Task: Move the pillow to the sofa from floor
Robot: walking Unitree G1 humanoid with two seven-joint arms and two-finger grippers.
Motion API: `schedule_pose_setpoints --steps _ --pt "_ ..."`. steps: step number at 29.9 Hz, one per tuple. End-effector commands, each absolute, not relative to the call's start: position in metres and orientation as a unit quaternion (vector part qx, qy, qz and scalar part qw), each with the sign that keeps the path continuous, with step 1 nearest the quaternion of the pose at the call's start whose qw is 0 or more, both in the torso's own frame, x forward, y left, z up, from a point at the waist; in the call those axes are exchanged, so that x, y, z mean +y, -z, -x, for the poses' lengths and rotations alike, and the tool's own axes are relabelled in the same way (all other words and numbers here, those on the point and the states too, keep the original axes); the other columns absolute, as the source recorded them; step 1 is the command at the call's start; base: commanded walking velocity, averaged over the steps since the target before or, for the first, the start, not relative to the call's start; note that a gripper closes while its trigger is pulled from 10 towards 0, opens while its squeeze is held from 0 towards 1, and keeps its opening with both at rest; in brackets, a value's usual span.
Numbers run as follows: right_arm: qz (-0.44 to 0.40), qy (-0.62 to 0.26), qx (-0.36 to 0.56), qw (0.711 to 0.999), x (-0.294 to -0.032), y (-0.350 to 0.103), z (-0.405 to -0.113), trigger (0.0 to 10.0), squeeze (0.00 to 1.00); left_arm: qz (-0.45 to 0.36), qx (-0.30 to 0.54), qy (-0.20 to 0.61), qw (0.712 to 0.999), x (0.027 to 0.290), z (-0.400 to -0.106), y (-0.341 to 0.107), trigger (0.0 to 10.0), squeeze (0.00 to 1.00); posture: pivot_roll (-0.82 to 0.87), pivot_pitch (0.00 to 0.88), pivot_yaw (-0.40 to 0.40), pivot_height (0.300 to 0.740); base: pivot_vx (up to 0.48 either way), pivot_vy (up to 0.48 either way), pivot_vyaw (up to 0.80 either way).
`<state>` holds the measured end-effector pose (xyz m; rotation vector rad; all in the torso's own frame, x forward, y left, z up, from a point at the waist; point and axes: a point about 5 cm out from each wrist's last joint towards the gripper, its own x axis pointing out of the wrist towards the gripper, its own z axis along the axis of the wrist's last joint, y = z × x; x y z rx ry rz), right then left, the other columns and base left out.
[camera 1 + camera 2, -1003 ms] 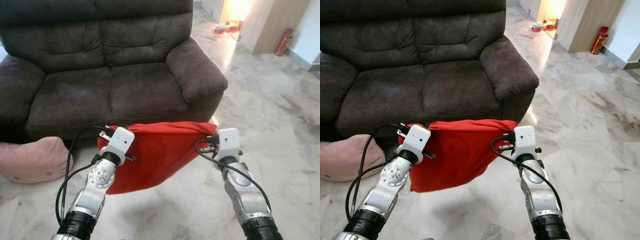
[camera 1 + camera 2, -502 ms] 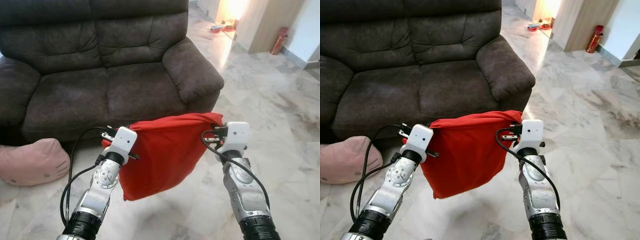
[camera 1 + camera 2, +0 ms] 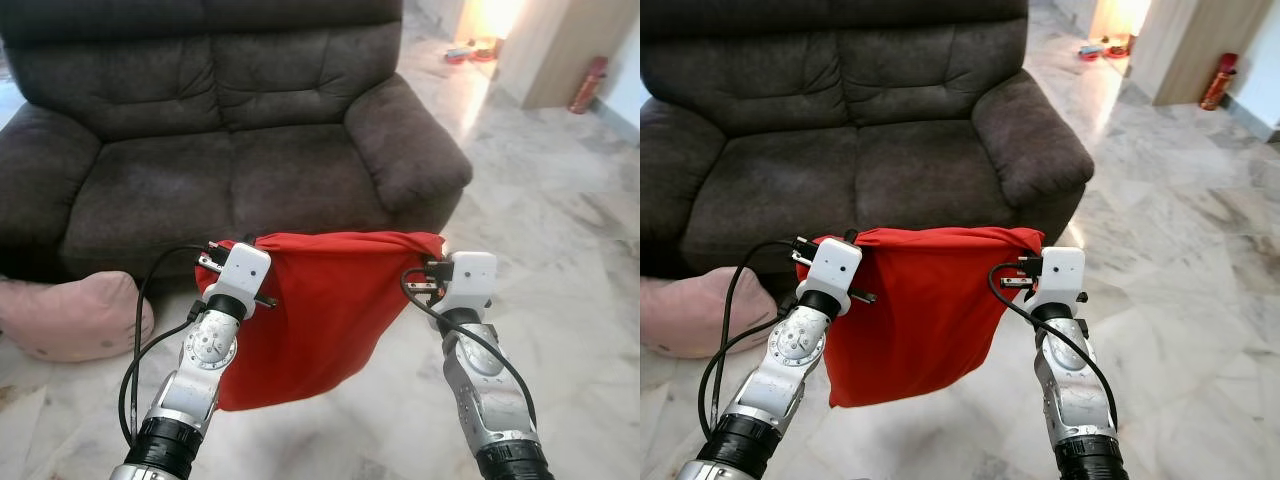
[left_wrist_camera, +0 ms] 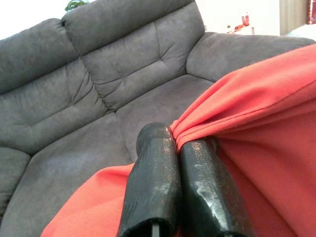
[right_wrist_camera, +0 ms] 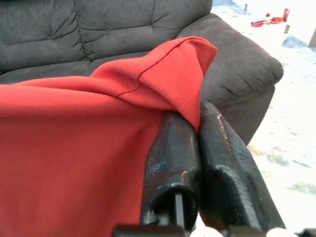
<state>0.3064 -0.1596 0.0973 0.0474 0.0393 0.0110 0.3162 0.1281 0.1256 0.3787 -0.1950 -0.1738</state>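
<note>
**Left eye view: red pillow carried in the air, just short of the sofa**

Left eye view shows the carry step in hand: the red pillow (image 3: 310, 315) hangs off the marble floor (image 3: 560, 230) between both arms, in front of the dark grey sofa (image 3: 240, 130), which sits at twelve o'clock.

The left gripper (image 4: 175, 148) is clenched on the pillow's top corner at about nine o'clock of the cloth; the right gripper (image 5: 200, 133) is pinched tight on the opposite top corner at three o'clock. In both wrist views the black fingers press together with a fold of red fabric between them.

The pillow's top edge runs level from nine to three o'clock, and that is its long axis as held; the slack body sags down toward six o'clock.

The next move likely calls for stepping closer and raising both arms together, so the sagging lower edge passes over the seat's front lip before either claw lets go. A pink cushion (image 3: 75, 315) lies on the floor at eight o'clock.
</note>
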Motion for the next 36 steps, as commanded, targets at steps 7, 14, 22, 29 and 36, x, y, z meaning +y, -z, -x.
schedule_pose_setpoints --steps 7,14,22,29,36 --pt "-0.035 0.017 -0.009 0.999 -0.1657 -0.1102 -0.3126 10.0 0.0 -0.173 -0.168 0.068 0.968 0.131 -0.3202 -0.1563 10.0 0.0 0.1 0.042 0.006 0.74 0.301 0.0 -0.18" --pt "-0.028 0.016 -0.001 0.999 -0.1654 -0.108 -0.3136 10.0 0.0 -0.171 -0.167 0.071 0.968 0.1311 -0.3205 -0.1557 10.0 0.0 0.1 0.025 0.007 0.74 0.345 0.0 -0.8" --pt "-0.023 0.031 0.0 0.999 -0.1714 -0.1072 -0.3141 10.0 0.0 -0.17 -0.168 0.074 0.968 0.1305 -0.3205 -0.1552 10.0 0.0 0.09 0.014 0.008 0.74 0.358 0.0 -0.07" --pt "-0.02 0.039 0.001 0.999 -0.1737 -0.1067 -0.314 10.0 0.0 -0.17 -0.167 0.078 0.968 0.1299 -0.3197 -0.1544 10.0 0.0 0.1 0.011 0.006 0.74 0.35 0.0 0.0" --pt "-0.017 0.042 -0.003 0.999 -0.1749 -0.1084 -0.315 10.0 0.0 -0.172 -0.167 0.077 0.968 0.13 -0.3197 -0.1548 10.0 0.0 0.1 0.027 0.004 0.74 0.371 0.0 0.0"
